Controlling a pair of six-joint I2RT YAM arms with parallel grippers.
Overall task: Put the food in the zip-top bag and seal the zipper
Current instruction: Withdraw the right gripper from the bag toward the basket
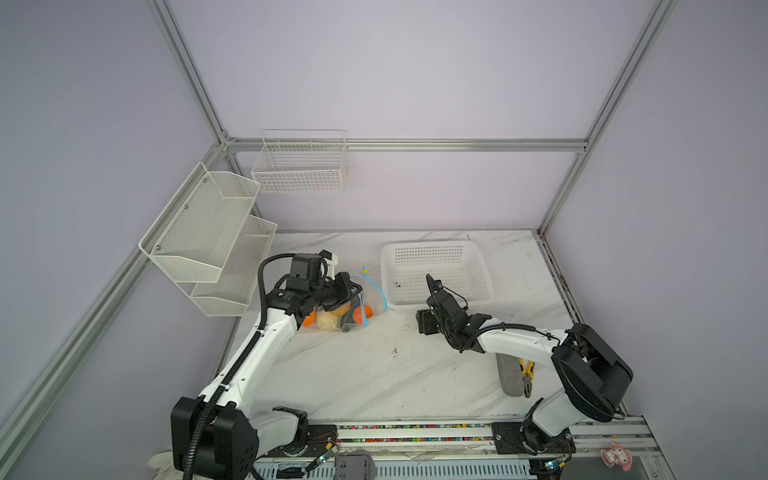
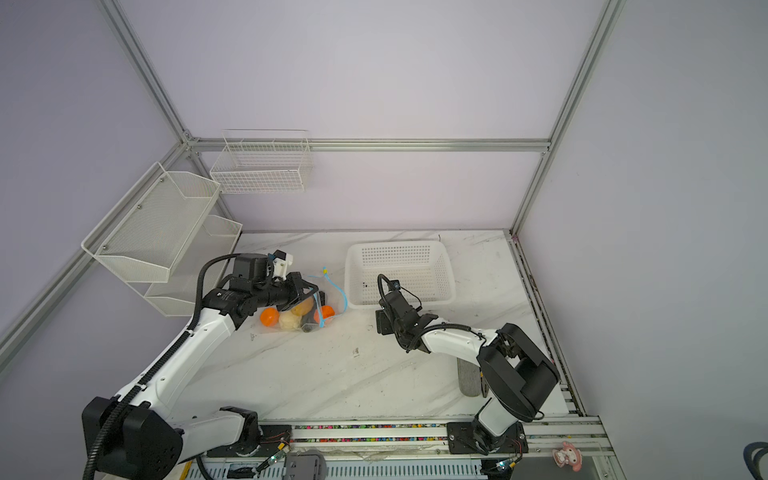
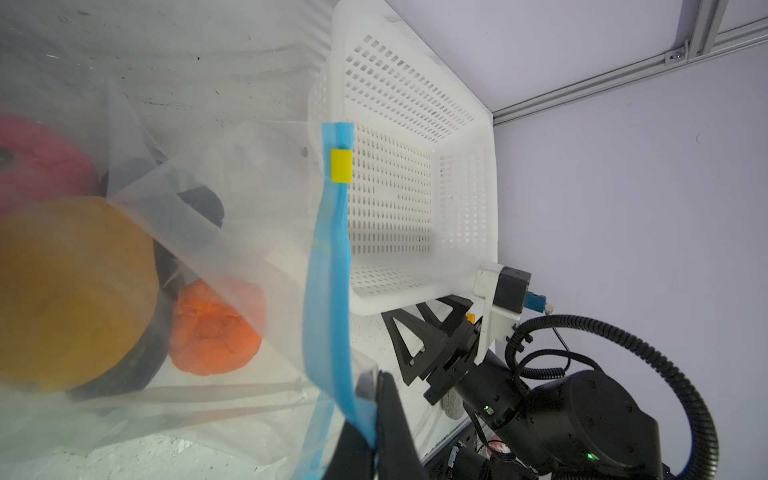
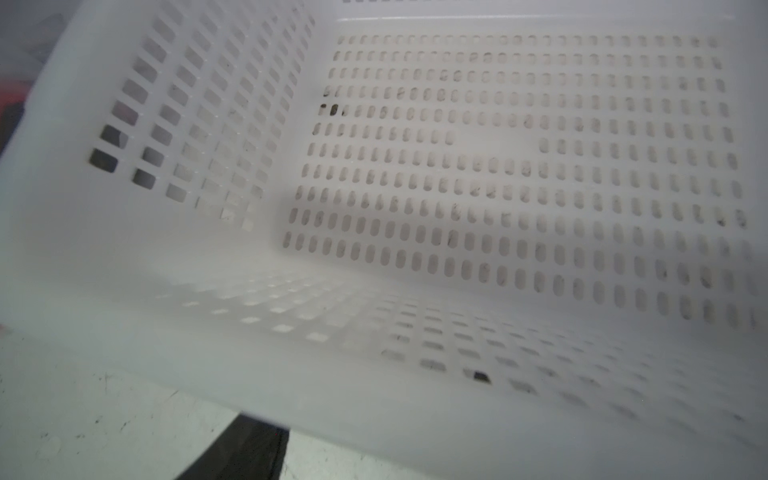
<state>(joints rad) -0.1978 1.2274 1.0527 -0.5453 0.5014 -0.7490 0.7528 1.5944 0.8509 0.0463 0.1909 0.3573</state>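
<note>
The clear zip-top bag [image 1: 353, 307] [image 2: 316, 303] [image 3: 232, 199] lies left of the middle of the table. Inside it is the food: two orange fruits [image 2: 269, 317] [image 3: 216, 328], a cream pear [image 2: 289, 321], a yellow-brown oval [image 3: 70, 291], a pink piece [image 3: 37, 162] and black lumps [image 3: 203, 203]. My left gripper [image 1: 356, 291] [image 2: 314, 291] [image 3: 372, 415] is shut on the light-blue zipper [image 3: 330, 257] [image 1: 380, 295]. The strip's yellow slider [image 3: 341, 166] [image 1: 364, 270] sits at the far end. My right gripper [image 1: 424, 322] [image 2: 384, 322] [image 3: 419, 311] stands open and holds nothing, by the basket's near wall. One of its fingers [image 4: 249, 453] shows.
A white perforated basket [image 1: 436, 249] [image 2: 399, 247] [image 3: 415, 83] [image 4: 374, 395] stands right of the bag, with nothing in it. Yellow-handled pliers [image 1: 527, 374] and a grey oblong pad [image 1: 509, 374] lie under the right arm. Wire racks [image 1: 208, 232] [image 1: 301, 166] hang on the walls.
</note>
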